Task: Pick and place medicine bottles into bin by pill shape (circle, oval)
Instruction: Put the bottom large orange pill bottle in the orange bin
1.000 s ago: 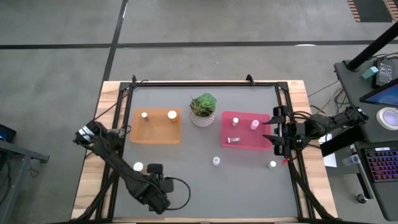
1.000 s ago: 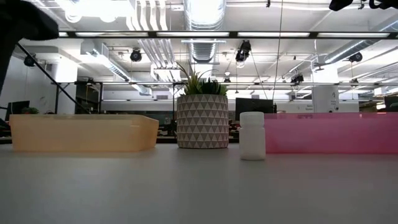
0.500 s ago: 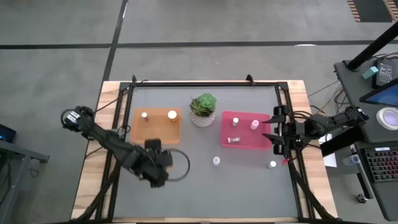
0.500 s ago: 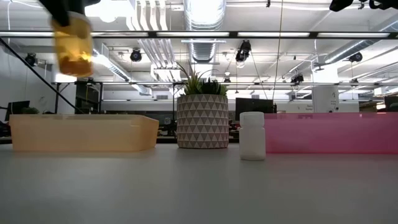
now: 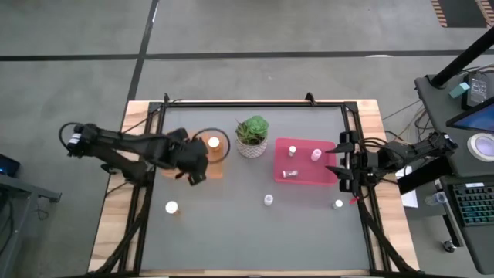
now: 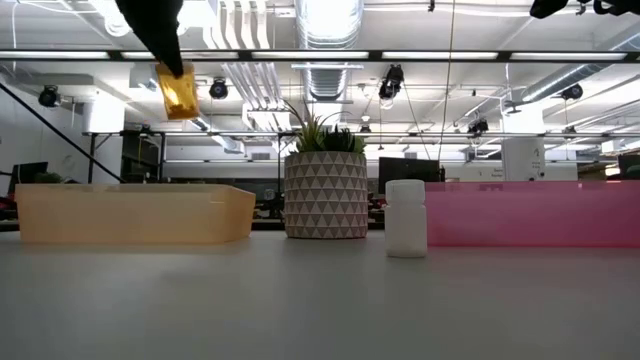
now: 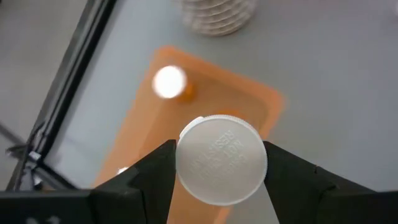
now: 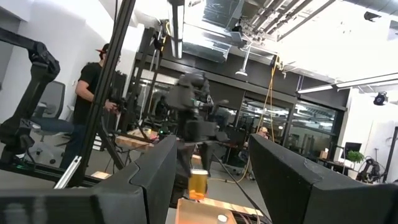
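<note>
Grey table top (image 5: 255,232) lies under me, framed in black rails on pale wood, with an office ceiling of ducts and lights showing beyond it. My left gripper (image 5: 191,158) hangs above the orange tray (image 5: 218,171), its fingers (image 7: 155,174) closed on an amber bottle (image 6: 179,92) whose white cap (image 7: 221,159) fills the gap between them. That bottle is held well clear of the tray floor. In the tray below me stands another capped bottle (image 5: 214,142). Just beside the tray stands a potted plant (image 5: 252,134) in a patterned white pot, between it and the pink tray (image 5: 305,176). The pink tray holds a standing white bottle (image 5: 316,154), a smaller one (image 5: 292,151) and one lying down (image 5: 289,174). Loose on the table are a bottle (image 5: 170,207) near my side, one (image 5: 268,200) in front of the pink tray, and one (image 5: 338,204) near the right rail. My right gripper (image 5: 340,164) waits at the right edge of the table, fingers (image 8: 152,171) spread apart and holding nothing. A person (image 8: 92,93) stands in the room behind.
</note>
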